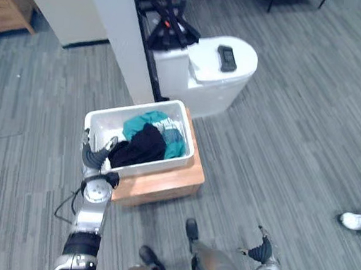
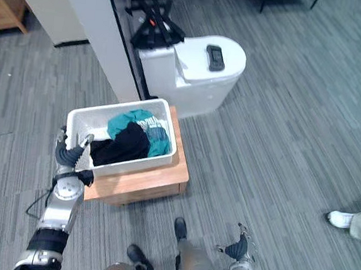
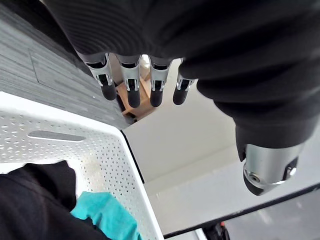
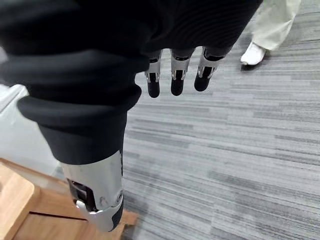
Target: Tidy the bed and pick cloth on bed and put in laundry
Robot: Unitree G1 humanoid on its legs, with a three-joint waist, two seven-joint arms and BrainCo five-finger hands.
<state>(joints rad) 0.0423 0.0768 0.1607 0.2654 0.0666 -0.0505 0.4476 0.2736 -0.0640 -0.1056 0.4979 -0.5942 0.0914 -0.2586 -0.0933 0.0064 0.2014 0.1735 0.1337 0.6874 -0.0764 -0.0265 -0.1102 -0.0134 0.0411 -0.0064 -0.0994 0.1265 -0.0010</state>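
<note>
- The left hand (image 1: 94, 158) has its fingers (image 3: 132, 85) straight and released, grasping nothing. It hovers at the rim's near corner.
- Just past its fingertips we find one white perforated plastic laundry basket (image 1: 165, 164). The basket is seated on one low wooden block (image 1: 170, 181).
- Two cloths lie inside the basket. One crumpled black cloth (image 1: 143, 145) is nearest the hand, and one teal cloth (image 1: 137, 125) is beyond it, the two touching.
- The right hand (image 1: 262, 249) is well apart from the left and hangs low above the grey floor. Its fingers (image 4: 172, 75) are relaxed and empty.
- We judge that the step in hand is the deposit, and it looks complete for both cloths.
- The next move calls for lifting the left hand clear of the rim without snagging the black cloth, then turning to the bed.
</note>
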